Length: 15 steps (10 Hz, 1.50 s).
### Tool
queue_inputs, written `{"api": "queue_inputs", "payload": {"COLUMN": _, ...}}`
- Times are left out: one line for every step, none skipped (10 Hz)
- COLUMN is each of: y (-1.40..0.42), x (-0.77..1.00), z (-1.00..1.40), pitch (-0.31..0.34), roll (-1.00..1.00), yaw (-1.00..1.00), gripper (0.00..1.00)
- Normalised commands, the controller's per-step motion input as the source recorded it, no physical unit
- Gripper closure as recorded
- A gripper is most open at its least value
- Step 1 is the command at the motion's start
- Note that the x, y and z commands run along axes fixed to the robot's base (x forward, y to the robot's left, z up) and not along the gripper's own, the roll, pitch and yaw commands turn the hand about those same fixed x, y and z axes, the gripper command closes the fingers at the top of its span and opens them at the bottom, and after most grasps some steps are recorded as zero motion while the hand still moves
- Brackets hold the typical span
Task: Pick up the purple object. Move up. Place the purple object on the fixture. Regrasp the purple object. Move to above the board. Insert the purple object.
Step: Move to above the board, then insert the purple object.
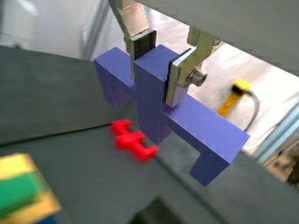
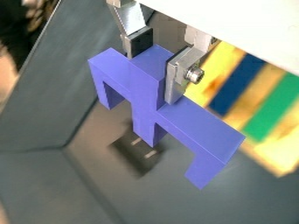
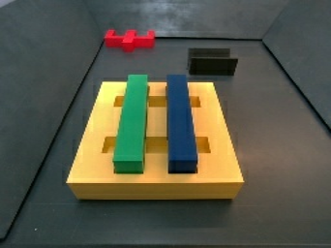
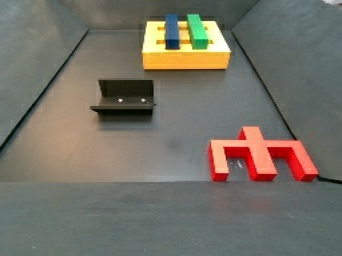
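Purple block (image 1: 163, 109) fills the middle of both wrist views, pinched by the end effector (image 1: 160, 59) between its two flat silver fingers (image 1: 184, 74). The plates press on a middle prong of the block, with the flat back and the other prongs hanging below the fingertips. The block is lifted well clear of the dark floor; neither it nor the end effector shows in either side view.

Below the end effector in a wrist view lies a red block (image 1: 132, 140) of similar shape, small against the floor and well apart from the purple one. In another wrist view the black fixture (image 2: 142, 150) sits on the floor beneath the held block, partly hidden by it, and the yellow board (image 2: 253, 98) with its blue and green bars lies off to one side of the fingers.

Both side views show the floor layout: the board (image 3: 155, 174) carries a long green bar (image 3: 131, 122) and a long blue bar (image 3: 181, 122) side by side, the fixture (image 3: 212, 63) stands near one end of it, and the red block (image 3: 128, 39) rests near the back wall, apart from both.
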Motion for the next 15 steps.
{"api": "queue_inputs", "payload": {"y": -0.82, "x": -0.62, "z": 0.17, "pitch": 0.103, "roll": -1.0, "yaw": -0.09, "gripper": 1.0}}
{"api": "queue_inputs", "payload": {"y": -0.54, "x": -0.43, "z": 0.1, "pitch": 0.104, "roll": -1.0, "yaw": -0.08, "gripper": 1.0}}
{"api": "queue_inputs", "payload": {"y": -0.23, "x": -0.21, "z": 0.05, "pitch": 0.102, "roll": -1.0, "yaw": -0.07, "gripper": 1.0}}
{"api": "queue_inputs", "payload": {"y": -0.13, "x": -0.15, "z": 0.04, "pitch": 0.098, "roll": -1.0, "yaw": -0.07, "gripper": 1.0}}
{"api": "queue_inputs", "payload": {"y": -0.07, "x": -0.12, "z": 0.02, "pitch": 0.086, "roll": -1.0, "yaw": -0.06, "gripper": 1.0}}
{"api": "queue_inputs", "payload": {"y": -0.02, "x": -0.09, "z": 0.01, "pitch": 0.077, "roll": -1.0, "yaw": -0.05, "gripper": 1.0}}
{"api": "queue_inputs", "payload": {"y": 0.01, "x": -0.06, "z": 0.01, "pitch": 0.057, "roll": -0.9, "yaw": -0.03, "gripper": 1.0}}
{"api": "queue_inputs", "payload": {"y": 0.02, "x": -0.05, "z": 0.0, "pitch": 0.025, "roll": -0.67, "yaw": -0.02, "gripper": 1.0}}
{"api": "queue_inputs", "payload": {"y": 0.01, "x": -0.04, "z": 0.0, "pitch": 0.001, "roll": -0.4, "yaw": -0.01, "gripper": 1.0}}
{"api": "queue_inputs", "payload": {"y": 0.01, "x": -0.03, "z": 0.0, "pitch": -0.008, "roll": -0.26, "yaw": -0.01, "gripper": 1.0}}
{"api": "queue_inputs", "payload": {"y": 0.01, "x": -0.03, "z": 0.0, "pitch": -0.016, "roll": -0.21, "yaw": -0.01, "gripper": 1.0}}
{"api": "queue_inputs", "payload": {"y": -0.37, "x": -0.08, "z": -0.51, "pitch": -0.163, "roll": -0.12, "yaw": 0.09, "gripper": 1.0}}
{"api": "queue_inputs", "payload": {"y": -0.75, "x": -0.07, "z": -0.73, "pitch": -0.201, "roll": 0.0, "yaw": 0.19, "gripper": 1.0}}
{"api": "queue_inputs", "payload": {"y": -0.85, "x": -0.01, "z": -0.63, "pitch": -0.174, "roll": 0.0, "yaw": 0.19, "gripper": 1.0}}
{"api": "queue_inputs", "payload": {"y": -0.87, "x": -0.02, "z": -0.63, "pitch": -0.18, "roll": 0.0, "yaw": 0.16, "gripper": 1.0}}
